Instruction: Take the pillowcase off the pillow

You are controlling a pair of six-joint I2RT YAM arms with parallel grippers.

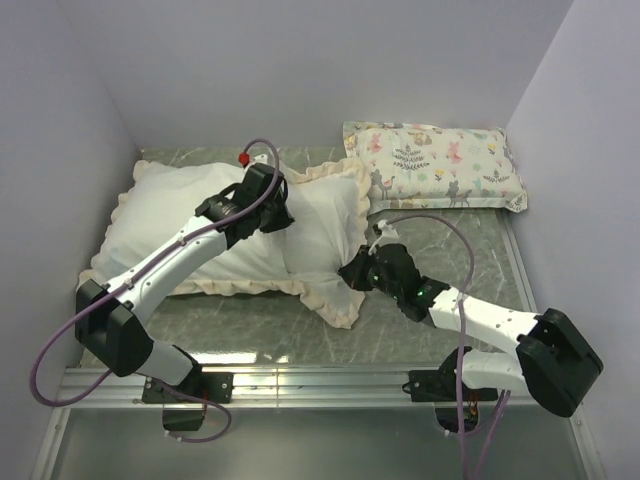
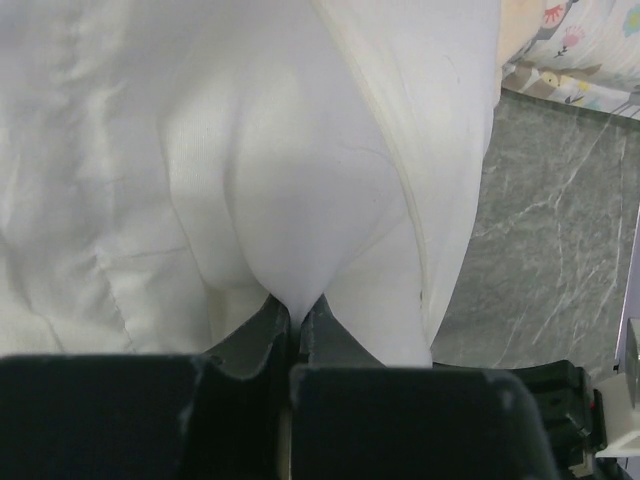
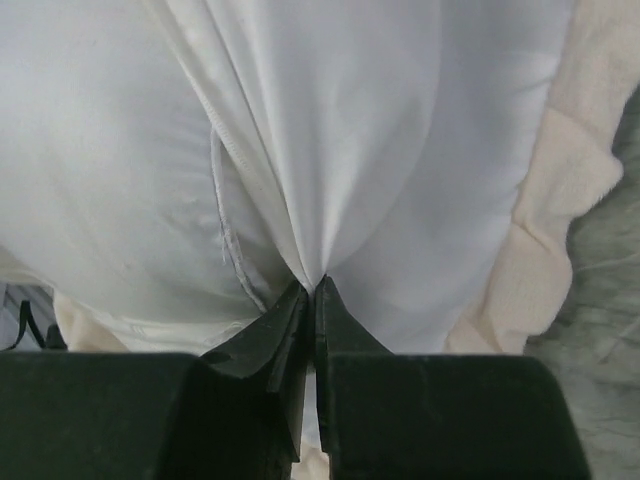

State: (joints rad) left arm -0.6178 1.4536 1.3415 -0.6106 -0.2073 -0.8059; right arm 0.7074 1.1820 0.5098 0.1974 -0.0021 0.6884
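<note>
The pillowcase (image 1: 170,225) lies cream-white face up at the left middle of the table, with its ruffled edging (image 3: 560,200) around it. My left gripper (image 1: 278,218) is over its middle. In the left wrist view it (image 2: 296,310) is shut on a smooth white bulge that looks like the pillow (image 2: 280,180), beside a hemmed edge of the case (image 2: 410,200). My right gripper (image 1: 355,270) is at the case's right side. In the right wrist view it (image 3: 313,285) is shut on a fold of white pillowcase fabric (image 3: 330,150) next to a stitched hem. No dark grey face shows.
A small animal-print pillow (image 1: 435,165) lies at the back right against the wall and also shows in the left wrist view (image 2: 580,50). The grey marbled table (image 1: 470,250) is boxed in by white walls on three sides. A metal rail runs along the near edge.
</note>
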